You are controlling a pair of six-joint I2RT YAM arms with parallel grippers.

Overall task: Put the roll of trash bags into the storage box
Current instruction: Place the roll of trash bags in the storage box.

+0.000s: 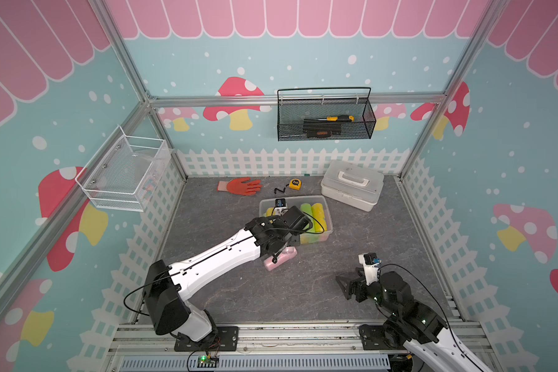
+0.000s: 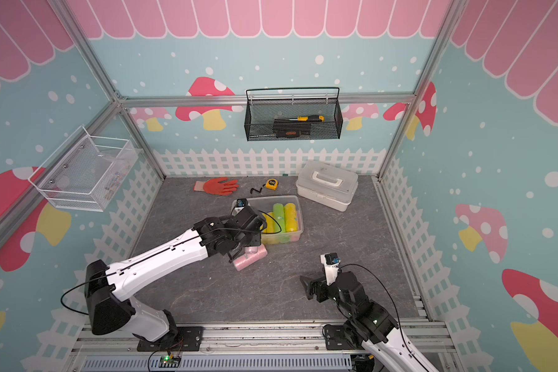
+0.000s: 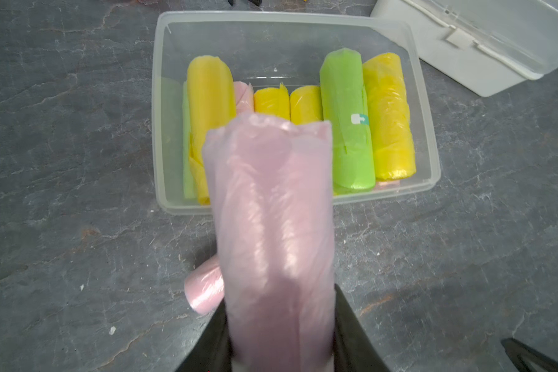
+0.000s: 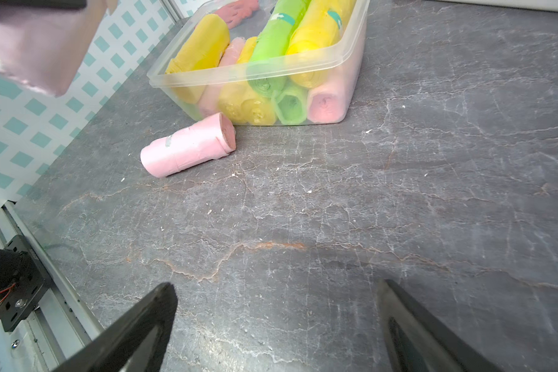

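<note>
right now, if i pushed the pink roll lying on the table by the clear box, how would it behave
The pink roll is a cylinder lying on its side on the flat table, so a sideways push would probably set it rolling. Its wrap looks glossy, likely slippery. Wound film: probably light and firm.

A clear storage box holds yellow and green rolls. The left arm reaches over its near left corner. A pink roll of trash bags lies just in front of it. Behind the box: orange glove, yellow tape measure, white handled case.
</note>
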